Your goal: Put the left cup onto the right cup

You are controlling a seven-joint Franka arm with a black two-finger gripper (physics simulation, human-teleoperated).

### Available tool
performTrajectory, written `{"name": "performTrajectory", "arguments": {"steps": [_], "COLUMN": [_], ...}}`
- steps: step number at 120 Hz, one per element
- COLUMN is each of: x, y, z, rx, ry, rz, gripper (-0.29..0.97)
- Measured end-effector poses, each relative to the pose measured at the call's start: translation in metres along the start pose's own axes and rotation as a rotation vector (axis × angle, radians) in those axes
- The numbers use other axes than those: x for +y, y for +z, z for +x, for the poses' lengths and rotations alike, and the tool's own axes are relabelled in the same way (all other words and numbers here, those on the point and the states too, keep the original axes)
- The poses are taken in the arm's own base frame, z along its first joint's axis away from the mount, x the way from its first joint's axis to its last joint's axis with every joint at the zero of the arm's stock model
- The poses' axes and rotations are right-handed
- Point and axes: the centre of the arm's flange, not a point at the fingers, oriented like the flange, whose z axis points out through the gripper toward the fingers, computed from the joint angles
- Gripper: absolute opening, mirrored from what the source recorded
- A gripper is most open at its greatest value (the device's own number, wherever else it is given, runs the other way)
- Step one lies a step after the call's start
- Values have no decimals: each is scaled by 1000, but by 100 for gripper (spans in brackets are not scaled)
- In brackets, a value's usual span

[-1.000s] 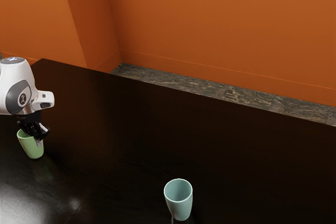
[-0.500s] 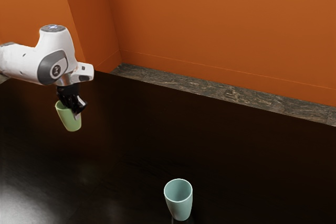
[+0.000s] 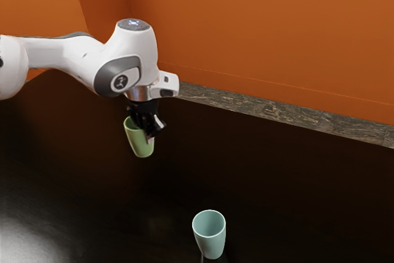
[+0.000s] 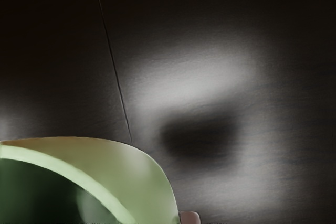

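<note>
My gripper (image 3: 146, 129) is shut on the rim of a light green cup (image 3: 139, 140), which hangs tilted well above the dark table. In the wrist view the same green cup (image 4: 100, 177) shows large and close under my hand, with its rim and inside visible. A pale teal cup (image 3: 209, 233) stands upright on the table near the front edge, below my gripper and toward the exterior view's right. The two cups are far apart.
The dark glossy table (image 3: 295, 183) stretches across the view. A grey stone strip (image 3: 277, 112) runs along its far side under orange walls (image 3: 265, 23). A thin seam line (image 4: 113, 61) crosses the tabletop under my hand.
My arm has lifted the green cup off the table at the exterior view's left and carried it up and to the right, closer to the teal cup. The teal cup has stayed put.
</note>
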Motion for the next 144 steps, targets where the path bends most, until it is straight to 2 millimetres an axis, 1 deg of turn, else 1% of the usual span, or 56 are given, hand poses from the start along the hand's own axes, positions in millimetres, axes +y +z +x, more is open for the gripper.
{"name": "performTrajectory", "arguments": {"steps": [19, 34, 52, 71, 84, 95, 106, 119, 125, 132, 144], "x": [64, 107, 148, 183, 212, 237, 256, 274, 281, 282, 278], "y": [-10, -15, -18, -29, -38, -41, -44, -46, -47, -47, -45], "z": [1, -4, -11, -15, -23, -32, -41, -51, -52, -49, -41], "rx": [-1, -7, -14, -5, -3, -8, -13, -20, -23, -25, -25], "ry": [13, -1, -36, -84, -105, -121, -147, -184, -203, -230, -280], "rz": [12, 15, 16, 8, 6, 9, 14, 21, 18, 16, 20], "gripper": [-10, -10, -10, -10, -10, -10, -10, -10, -10, -10, -10]}}
